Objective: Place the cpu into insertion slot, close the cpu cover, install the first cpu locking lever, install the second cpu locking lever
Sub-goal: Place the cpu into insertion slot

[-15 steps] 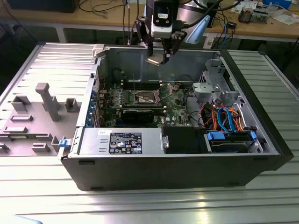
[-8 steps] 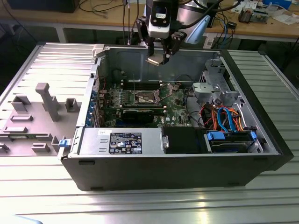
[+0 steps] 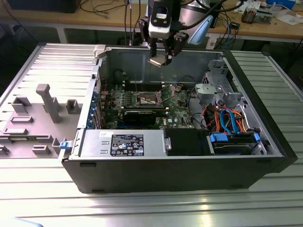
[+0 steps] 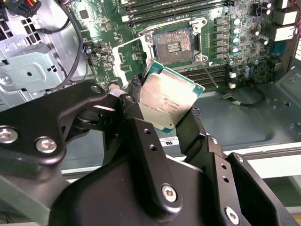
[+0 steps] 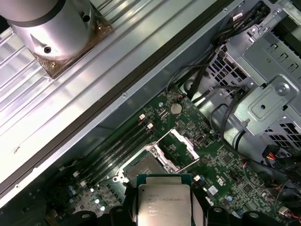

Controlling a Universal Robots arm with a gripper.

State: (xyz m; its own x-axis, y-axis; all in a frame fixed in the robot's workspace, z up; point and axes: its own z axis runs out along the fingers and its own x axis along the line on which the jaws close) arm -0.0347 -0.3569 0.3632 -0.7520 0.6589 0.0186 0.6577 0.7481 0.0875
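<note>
The cpu is up in the air, dull silver top facing the second wrist camera, pinched by its opposite edges. The gripper is clenched on the chip, with one black finger on each side and the chip sitting slightly tilted between them.

Beyond the chip lies the insertion slot, a dark square with a metal rim and nothing in it. The chip hangs above the board and well apart from the slot, not touching it. In the first wrist view the cpu cover is swung up off the slot, its silvery frame standing tilted at the slot's edge, so the socket lies open. A thin wire beside the slot may be one of the locking levers standing free, though it is too fine to be sure.

Around the slot spreads the green motherboard, with the long narrow memory slots running just beside the socket. In the exterior view the black graphics card lies across the board on the near side of the slot. All of this sits inside the open computer case, lying on its side. The power supply runs along the case's near wall. The metal drive cage and a bundle of orange and blue cables are on the exterior view's right. The case rests on a ribbed metal table, and a grey fixture plate lies on the exterior view's left.
</note>
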